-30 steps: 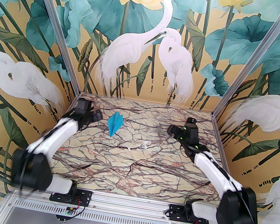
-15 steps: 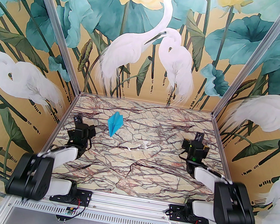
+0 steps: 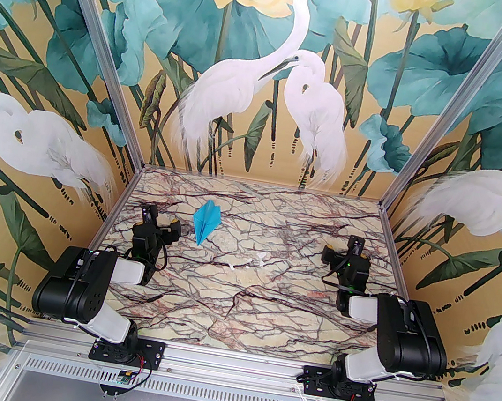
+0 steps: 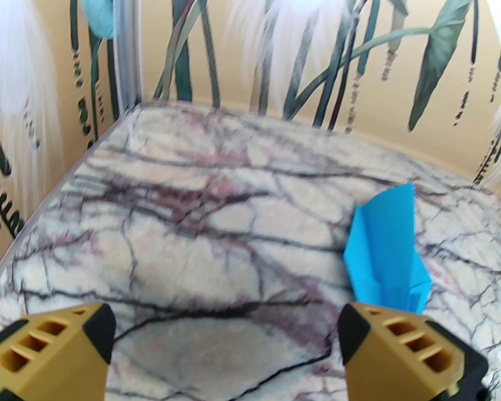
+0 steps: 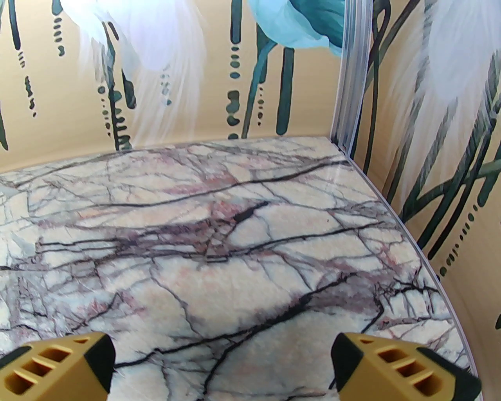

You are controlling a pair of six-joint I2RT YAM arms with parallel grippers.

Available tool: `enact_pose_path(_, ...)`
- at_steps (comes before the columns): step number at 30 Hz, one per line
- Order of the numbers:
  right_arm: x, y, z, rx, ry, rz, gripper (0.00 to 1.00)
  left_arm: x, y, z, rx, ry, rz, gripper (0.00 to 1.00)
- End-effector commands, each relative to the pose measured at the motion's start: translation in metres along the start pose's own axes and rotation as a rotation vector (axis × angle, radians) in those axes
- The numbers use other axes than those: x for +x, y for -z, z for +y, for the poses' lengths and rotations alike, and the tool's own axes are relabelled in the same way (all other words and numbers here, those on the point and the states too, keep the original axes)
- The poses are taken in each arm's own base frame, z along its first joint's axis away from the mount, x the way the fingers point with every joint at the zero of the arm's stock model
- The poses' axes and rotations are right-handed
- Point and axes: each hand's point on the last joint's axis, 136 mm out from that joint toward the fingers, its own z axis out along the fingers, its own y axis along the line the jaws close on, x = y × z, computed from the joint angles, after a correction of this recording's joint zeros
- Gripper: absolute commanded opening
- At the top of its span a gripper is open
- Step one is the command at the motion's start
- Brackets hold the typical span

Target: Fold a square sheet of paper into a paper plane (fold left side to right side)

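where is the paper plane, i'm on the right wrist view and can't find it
Observer: The bright cyan-blue creased paper plane lies on the marble-patterned table, left of centre towards the back. Its pointed nose faces the near edge.
Operator: is an arm holding it
Observer: No. The left gripper sits just left of it with its jaws open and nothing between them.
Operator: anything else out there
Observer: Small white scraps lie near the table's middle, to the right of the plane's nose.
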Motion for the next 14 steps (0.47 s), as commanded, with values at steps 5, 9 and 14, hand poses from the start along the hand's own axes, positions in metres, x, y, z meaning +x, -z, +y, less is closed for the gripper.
enact_pose_path(5, -0.0099, -0.0007, 0.0011, -0.012, -0.009, -0.038, 0.99, -0.0075, 0.0002, -0.0045, 0.034, -0.017, -0.037, 0.99)
enact_pose_path(9, -0.0094, -0.0016, 0.0030, -0.022, -0.003, -0.032, 0.99, -0.0072, 0.0003, -0.0044, 0.034, -0.018, -0.037, 0.99)
enact_pose_path(14, -0.0099, -0.0014, 0.0039, -0.028, -0.002, -0.033, 0.99, -0.0075, 0.0003, -0.0043, 0.033, -0.017, -0.037, 0.99)
